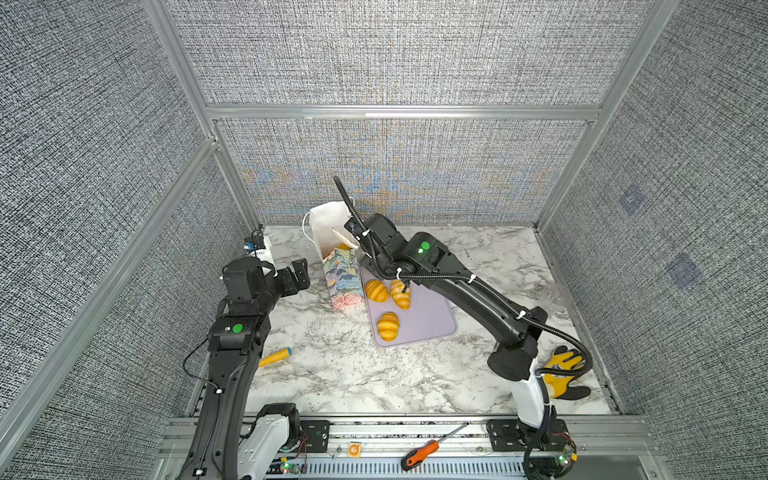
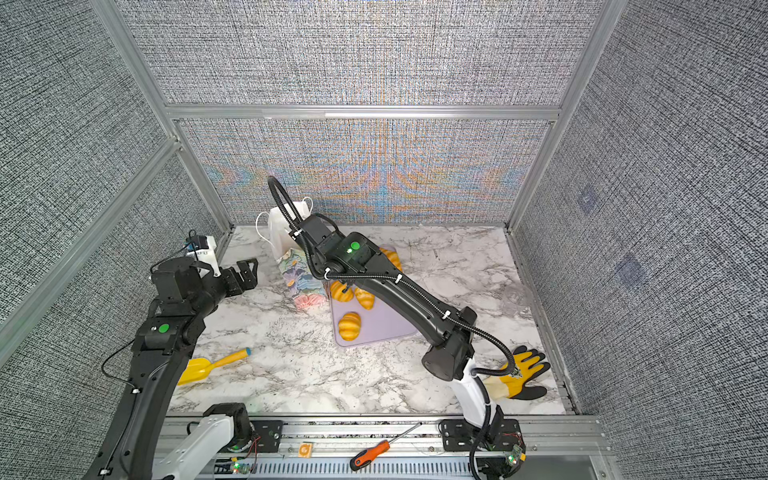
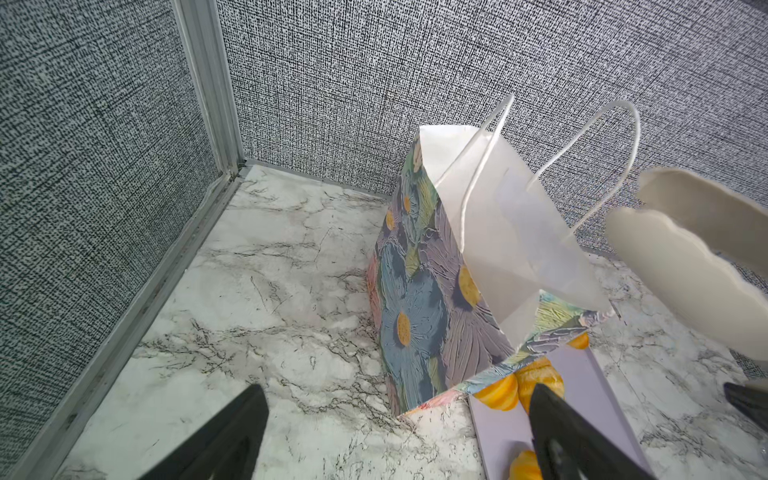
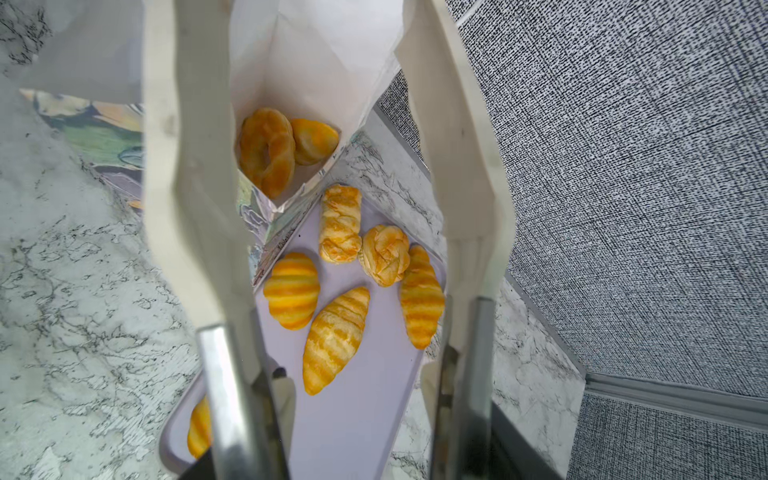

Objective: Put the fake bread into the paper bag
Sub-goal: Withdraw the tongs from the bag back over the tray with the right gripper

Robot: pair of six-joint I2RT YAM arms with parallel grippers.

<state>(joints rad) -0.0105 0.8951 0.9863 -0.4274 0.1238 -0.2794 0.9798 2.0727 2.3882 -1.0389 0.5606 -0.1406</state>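
The floral paper bag (image 1: 340, 274) (image 2: 301, 278) (image 3: 419, 291) stands open at the back of the marble table. A ring-shaped fake bread (image 4: 266, 151) and a roll (image 4: 313, 139) lie at its bottom. Several more fake bread pieces (image 4: 334, 338) (image 1: 388, 326) (image 2: 349, 326) rest on the lilac tray (image 1: 428, 320) (image 4: 353, 415) next to the bag. My right gripper (image 4: 303, 25) (image 3: 636, 203) carries long white tong fingers (image 4: 187, 166), held apart over the bag's mouth with nothing between them. To the left of the bag, my left gripper (image 1: 301, 274) (image 2: 248, 272) (image 3: 395, 399) hangs open and empty.
A yellow toy shovel (image 2: 208, 365) lies front left beside the left arm. A yellow and black work glove (image 1: 563, 370) lies front right. An orange-handled screwdriver (image 1: 419, 453) sits on the front rail. The back wall stands close behind the bag.
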